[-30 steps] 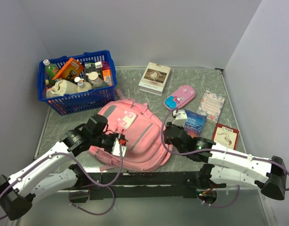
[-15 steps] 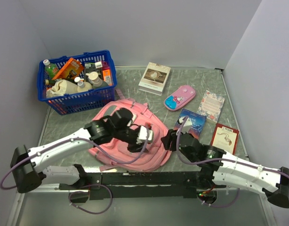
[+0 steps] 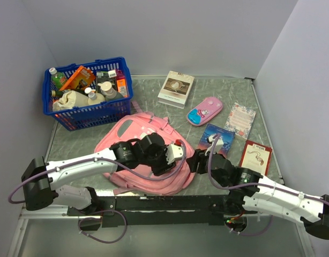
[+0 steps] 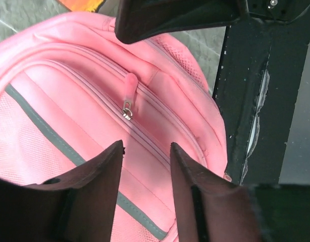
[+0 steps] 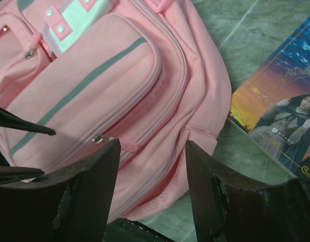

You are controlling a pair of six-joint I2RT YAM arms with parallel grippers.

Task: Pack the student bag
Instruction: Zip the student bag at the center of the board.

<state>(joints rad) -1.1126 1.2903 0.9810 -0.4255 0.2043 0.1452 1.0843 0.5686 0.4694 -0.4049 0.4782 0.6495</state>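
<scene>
The student bag (image 3: 129, 128) is a large pink backpack lying flat, front up, near the table's near edge. My left arm reaches across it, and my left gripper (image 3: 178, 155) hovers over its right side. In the left wrist view, the gripper (image 4: 146, 145) is open above the bag (image 4: 69, 101), just short of a metal zipper pull (image 4: 127, 101), with nothing between the fingers. My right gripper (image 3: 195, 160) faces the bag's right edge. In the right wrist view, it (image 5: 152, 142) is open and empty over the bag (image 5: 109, 75), near a zipper pull (image 5: 100, 138).
A blue basket (image 3: 89, 101) full of bottles and packs stands at the back left. To the right of the bag lie a white book (image 3: 176, 88), a pink-and-blue pencil case (image 3: 205, 111), a blue-cover book (image 3: 221, 140), a floral card (image 3: 240, 120) and a red booklet (image 3: 256, 155). A black rail (image 3: 164, 202) runs along the near edge.
My left arm has swung right across the bag toward its right side. My right gripper has drawn back toward the near edge and opened wider.
</scene>
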